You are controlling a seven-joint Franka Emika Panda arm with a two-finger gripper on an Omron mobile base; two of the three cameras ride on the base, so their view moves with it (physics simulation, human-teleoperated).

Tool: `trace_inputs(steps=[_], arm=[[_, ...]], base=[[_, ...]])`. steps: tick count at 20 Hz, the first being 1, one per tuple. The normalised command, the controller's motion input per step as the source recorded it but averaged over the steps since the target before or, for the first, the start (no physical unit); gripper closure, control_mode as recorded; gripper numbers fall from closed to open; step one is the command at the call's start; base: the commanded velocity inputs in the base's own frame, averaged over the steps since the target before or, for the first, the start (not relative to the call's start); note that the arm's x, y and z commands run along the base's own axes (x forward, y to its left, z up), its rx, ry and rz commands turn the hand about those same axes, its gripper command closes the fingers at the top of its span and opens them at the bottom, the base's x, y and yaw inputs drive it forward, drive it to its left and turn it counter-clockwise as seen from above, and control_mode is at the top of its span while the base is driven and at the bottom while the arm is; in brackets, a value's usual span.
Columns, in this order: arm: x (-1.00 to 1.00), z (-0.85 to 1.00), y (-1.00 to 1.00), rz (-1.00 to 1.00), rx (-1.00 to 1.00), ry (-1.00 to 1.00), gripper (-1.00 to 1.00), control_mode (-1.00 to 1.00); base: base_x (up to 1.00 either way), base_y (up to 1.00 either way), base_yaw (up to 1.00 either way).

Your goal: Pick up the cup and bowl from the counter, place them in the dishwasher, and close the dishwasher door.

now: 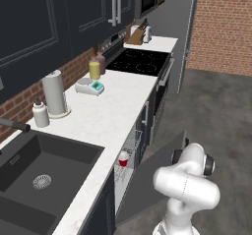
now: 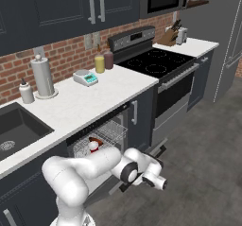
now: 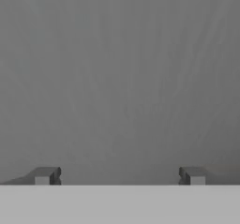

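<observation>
Left base view: cup [image 1: 123, 159] sits in the dishwasher [image 1: 129, 156] rack, dishwasher door [image 1: 152, 172] partly down. Right base view: bowl [image 2: 96, 141] racked beside it, arm low at the door. Hand view: gripper [image 3: 120, 175] spread, empty. Closing step; next, push the door up.

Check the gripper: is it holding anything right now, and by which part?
Nothing is held. The gripper is open with only the grey dishwasher door in front of its fingertips; the cup sits in the dishwasher rack.
</observation>
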Motion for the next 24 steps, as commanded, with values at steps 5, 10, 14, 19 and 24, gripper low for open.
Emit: trace_inputs(steps=[5, 10, 14, 19, 24], arm=[[-0.32, 0.53, 1.00, 0.29, 0.09, -0.19, -1.00, -1.00], [-0.59, 0.73, 0.91, 0.27, 0.06, -0.16, -1.00, -1.00], [-0.46, 0.88, 0.88, 0.23, 0.08, -0.19, -1.00, -1.00], [-0.19, 0.85, 0.83, 0.18, 0.11, -0.30, -1.00, -1.00], [0.00, 0.97, 0.63, 0.09, 0.14, -0.42, -1.00, -1.00]], base=[[0.00, 0.00, 0.00], [0.00, 0.00, 0.00], [0.00, 0.00, 0.00], [0.00, 0.00, 0.00], [0.00, 0.00, 0.00]])
